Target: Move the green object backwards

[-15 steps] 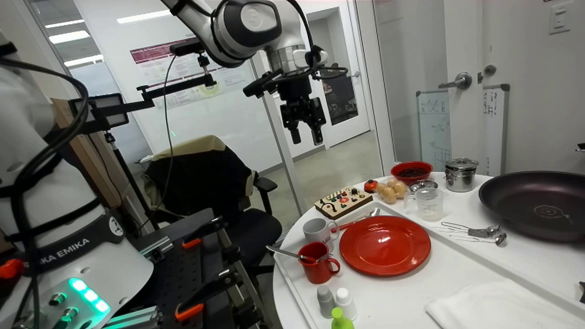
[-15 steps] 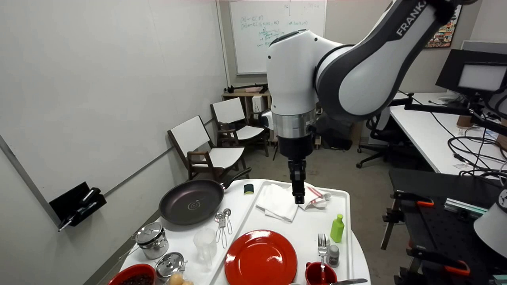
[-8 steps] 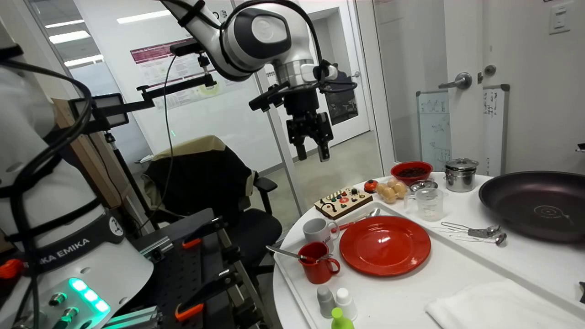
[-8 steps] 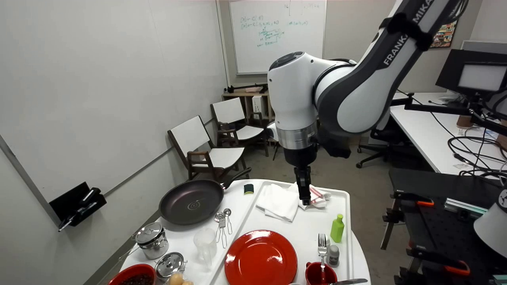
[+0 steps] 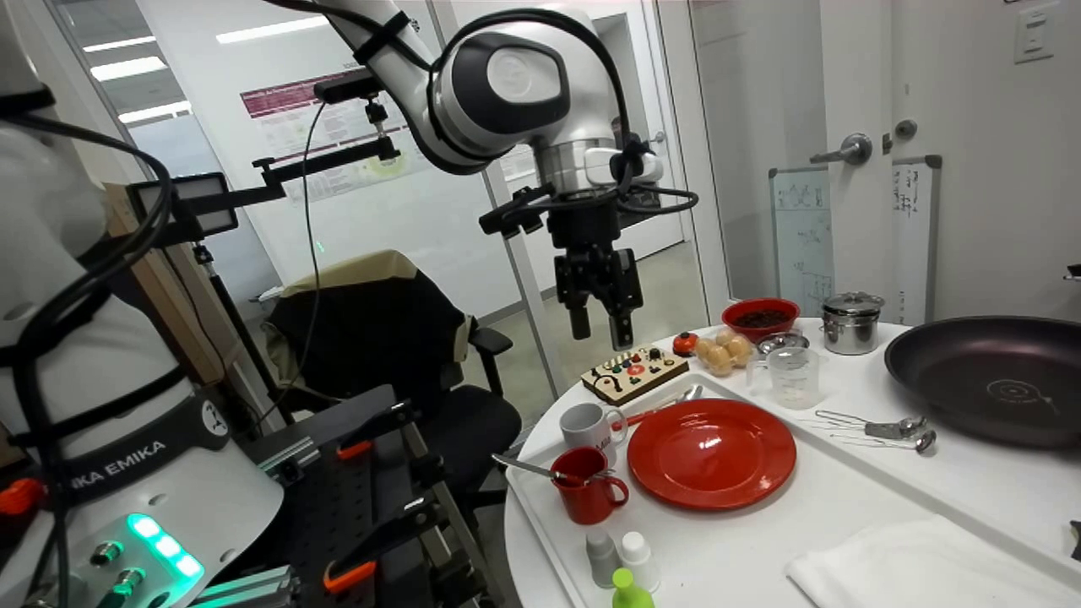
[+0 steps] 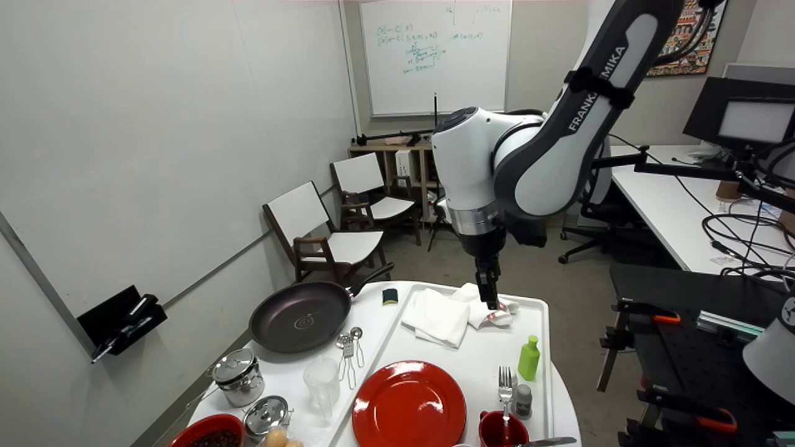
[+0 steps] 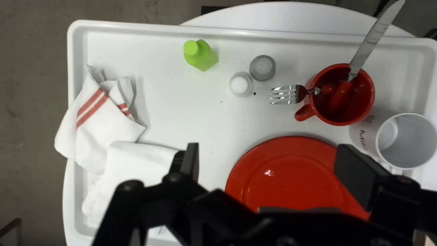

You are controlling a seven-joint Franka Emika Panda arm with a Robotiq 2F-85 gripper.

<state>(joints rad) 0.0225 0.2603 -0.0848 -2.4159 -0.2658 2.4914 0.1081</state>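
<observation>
The green object is a small bright green bottle. It stands upright on the white tray [image 6: 490, 360] near one long edge; it shows in an exterior view [image 6: 529, 360], only its top shows at the bottom edge of an exterior view [image 5: 630, 591], and it is seen from above in the wrist view [image 7: 201, 56]. My gripper hangs in the air above the tray, fingers down, in both exterior views [image 5: 600, 332] [image 6: 492, 304]. In the wrist view its fingers [image 7: 268, 148] are wide apart with nothing between them, over the red plate [image 7: 290, 177]. The gripper is apart from the bottle.
Beside the bottle stand a grey shaker [image 7: 262, 67] and a white shaker [image 7: 241, 84]. A red mug [image 7: 341, 95] holds a fork and a knife that stick out. A grey mug [image 7: 404, 140], towels [image 7: 102, 119] and a frying pan [image 6: 301, 316] are also around.
The arm has lowered the gripper. In the exterior views the gripper has also shifted to the right. The bottle and the other objects have not moved. The fingers stay apart.
</observation>
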